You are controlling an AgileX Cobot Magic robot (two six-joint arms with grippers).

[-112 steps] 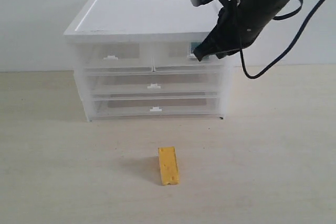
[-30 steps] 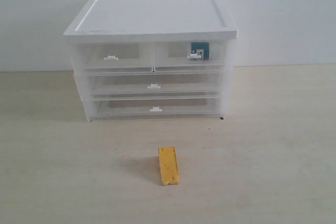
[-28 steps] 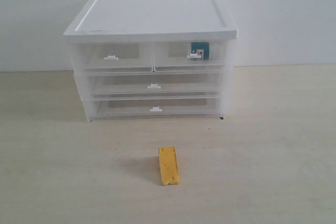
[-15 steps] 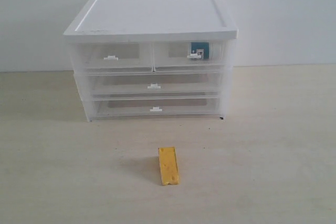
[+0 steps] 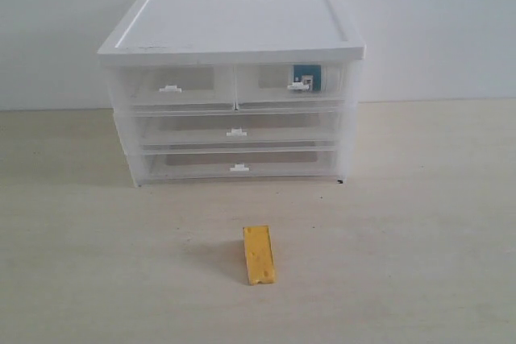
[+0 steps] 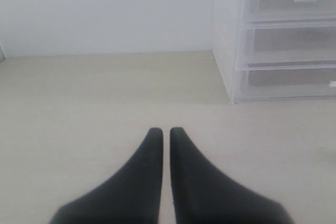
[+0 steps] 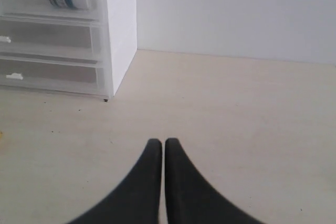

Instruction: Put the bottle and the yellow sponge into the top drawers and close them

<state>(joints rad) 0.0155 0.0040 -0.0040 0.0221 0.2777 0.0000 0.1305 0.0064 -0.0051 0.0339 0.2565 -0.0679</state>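
Where the table (image 5: 435, 223) is running wide and bare in front of the drawer unit (image 5: 234, 30), the yellow sponge (image 5: 259, 254) is lying alone, pointing lengthwise toward the unit and well apart from its lowest drawer front. Open table is also stretching past both side edges of the unit. Both top drawers (image 5: 173, 86) are sitting flush with the frame, and the bottle (image 5: 306, 78) is showing through the clear front of the right-hand one, just behind its white clip handle; in the right wrist view it is lying on its side. The left gripper (image 6: 164, 132) is hovering over bare table off the unit's left corner, its dark fingers drawn together with only a hairline slit between them, gripping nothing. The right gripper (image 7: 160, 142) is hovering likewise off the right corner, well apart from the bottle. The sponge is lying almost wholly outside both wrist views, so its spacing from either claw cannot be told
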